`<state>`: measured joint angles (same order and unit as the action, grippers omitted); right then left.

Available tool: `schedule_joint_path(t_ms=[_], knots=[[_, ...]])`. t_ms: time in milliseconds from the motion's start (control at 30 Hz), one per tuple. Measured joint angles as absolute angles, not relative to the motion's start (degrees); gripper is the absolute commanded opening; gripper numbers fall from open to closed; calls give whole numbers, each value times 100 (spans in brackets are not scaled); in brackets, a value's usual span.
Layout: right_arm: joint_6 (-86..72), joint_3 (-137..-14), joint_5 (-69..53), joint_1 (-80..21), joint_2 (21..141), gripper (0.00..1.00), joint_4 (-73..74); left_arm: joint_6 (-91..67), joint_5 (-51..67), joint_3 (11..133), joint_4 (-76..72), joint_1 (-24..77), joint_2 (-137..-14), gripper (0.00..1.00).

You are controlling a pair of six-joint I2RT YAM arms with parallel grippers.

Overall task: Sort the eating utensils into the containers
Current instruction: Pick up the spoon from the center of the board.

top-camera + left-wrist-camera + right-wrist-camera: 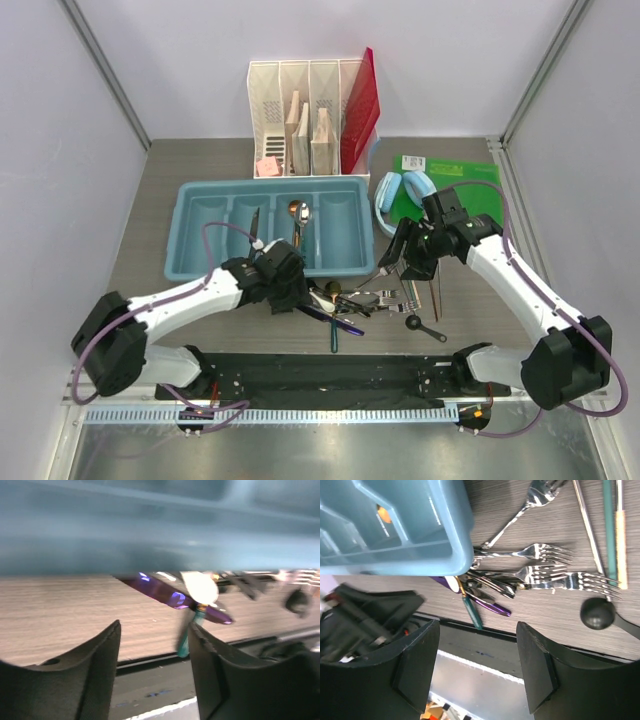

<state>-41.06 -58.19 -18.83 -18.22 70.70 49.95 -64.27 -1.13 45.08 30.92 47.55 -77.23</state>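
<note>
Black left gripper (pixel 155 630) jaws half apart, empty, low over purple-handled knife (pixel 162 591) mid-frame. Black right gripper (pixel 477 627) wide open, empty. Silver forks (pixel 545 576) tangled lower right of light blue plastic tray (pixel 190 235). Risks: snagging neighbouring utensils, arms colliding, nudging tray.

Left arm stretched low toward the middle, left gripper (pixel 155 626) with jaws partly apart, nothing between them. Right arm elbowed inward, right gripper (pixel 476 626) angled down, jaws spread wide and empty.
</note>
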Motion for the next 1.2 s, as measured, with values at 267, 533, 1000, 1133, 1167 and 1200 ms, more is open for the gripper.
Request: schedule_joint_path(t_ms=[267, 533, 1000, 1133, 1167, 1200], knots=[[-4543, -5922, -1527, -1852, 7177, 68, 5050, -6224, -311, 4768, 3527, 4307, -6958, 58], [-4899, -6222, -1474, -1850, 7334, 67, 4630, -5900, 196, 5290, 3607, 4158, -7185, 57], [-5179, -6257, -1621, -1852, 7942, 67, 4381, -6831, 987, 4532, 3479, 4466, -7463, 58], [-5118, -6222, -1625, -1850, 7950, 66, 4368, -6862, 899, 5151, 3548, 4901, -7902, 57], [-5096, -6184, -1651, -1835, 7961, 67, 4353, -6858, 899, 5356, 3555, 5006, -8128, 57], [-5074, -6136, -1682, -1809, 7994, 67, 4340, -6851, 902, 5533, 3533, 5087, -8364, 56]])
